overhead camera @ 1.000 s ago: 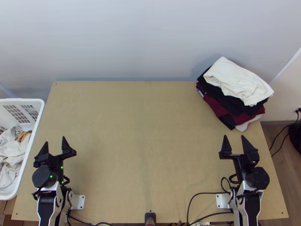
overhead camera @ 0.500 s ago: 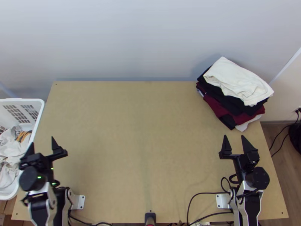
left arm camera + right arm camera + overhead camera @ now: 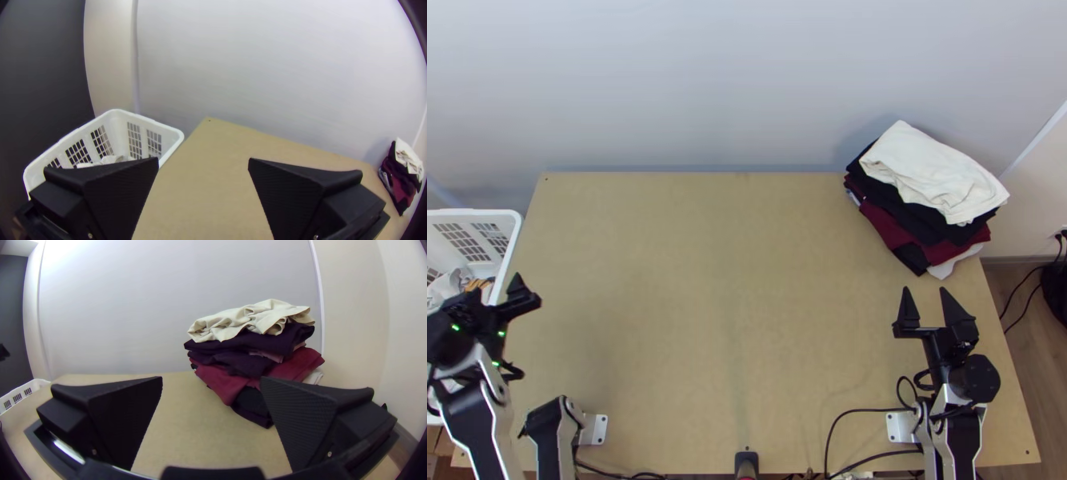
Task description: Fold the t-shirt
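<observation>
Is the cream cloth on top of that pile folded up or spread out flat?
Folded, though loosely: the cream cloth makes a compact, layered bundle on the pile, with wrinkles and a rumpled edge.

A basket (image 3: 497, 214) (cloth (image 3: 445, 288) inside) stands left of the table (image 3: 723, 304), stacked clothes (image 3: 931, 172) on its far right.

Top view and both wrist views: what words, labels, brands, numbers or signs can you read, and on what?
None: I can read no text on the clothes stack, white basket, table, left gripper or right gripper.
</observation>
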Robot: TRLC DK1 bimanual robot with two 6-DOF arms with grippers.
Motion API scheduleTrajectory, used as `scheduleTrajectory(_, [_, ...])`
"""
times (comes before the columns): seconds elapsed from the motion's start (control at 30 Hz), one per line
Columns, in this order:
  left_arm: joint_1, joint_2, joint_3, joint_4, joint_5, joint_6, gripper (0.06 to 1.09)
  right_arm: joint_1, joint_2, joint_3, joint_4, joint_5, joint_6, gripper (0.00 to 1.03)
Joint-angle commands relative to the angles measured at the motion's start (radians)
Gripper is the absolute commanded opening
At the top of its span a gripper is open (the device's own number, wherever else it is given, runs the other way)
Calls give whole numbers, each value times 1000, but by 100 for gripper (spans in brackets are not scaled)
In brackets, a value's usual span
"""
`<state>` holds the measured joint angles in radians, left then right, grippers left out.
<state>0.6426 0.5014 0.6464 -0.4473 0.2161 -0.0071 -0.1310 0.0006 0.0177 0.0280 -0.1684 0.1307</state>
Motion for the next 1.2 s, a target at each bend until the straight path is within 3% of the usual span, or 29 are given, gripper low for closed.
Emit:
scheduleTrajectory(0.0, [181, 120, 50, 10, 143, 6, 104, 7, -4, -13, 3, 6, 15, 99])
scheduleTrajectory(0.43, [414, 755, 292, 39, 167, 76, 104, 7, -2, -13, 3, 6, 15, 99])
scheduleTrajectory(0.73, [512, 1206, 578, -45, 112, 88, 104, 7, -4, -13, 3, 7, 15, 99])
scheduleTrajectory(1.17, [589, 1655, 835, -76, 88, 167, 104, 7, -4, -13, 3, 7, 15, 99])
